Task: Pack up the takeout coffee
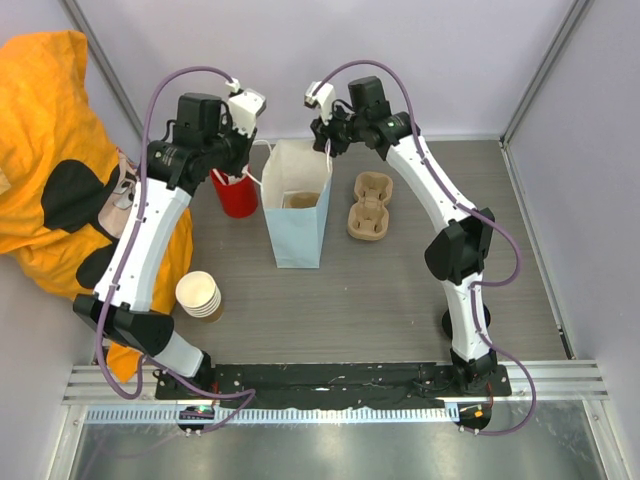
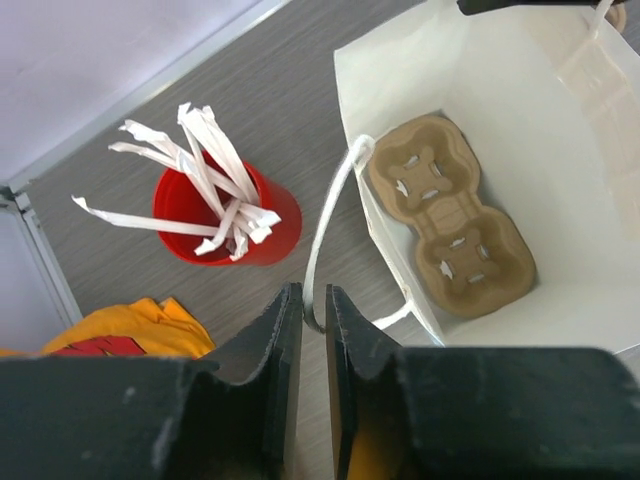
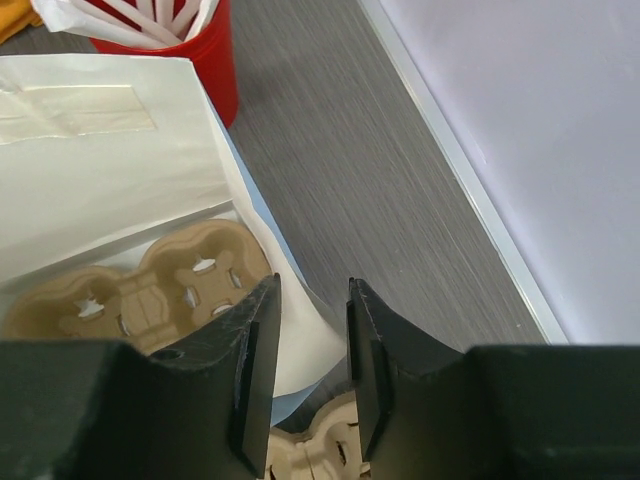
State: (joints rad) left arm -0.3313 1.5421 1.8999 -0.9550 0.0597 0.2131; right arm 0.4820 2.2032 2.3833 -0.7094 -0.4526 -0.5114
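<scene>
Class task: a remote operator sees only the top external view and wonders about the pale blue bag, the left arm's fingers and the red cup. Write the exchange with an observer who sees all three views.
Operator: What is the brown shape inside the bag?
Observer: A moulded cup carrier lies flat on the floor of the pale blue bag, with its sockets empty.
Operator: Are the left fingers on anything?
Observer: The bag's white handle runs into the narrow gap between the left fingers. I cannot tell whether it is pinched.
Operator: What is in the red cup?
Observer: The red cup holds white paper-wrapped straws.
</scene>
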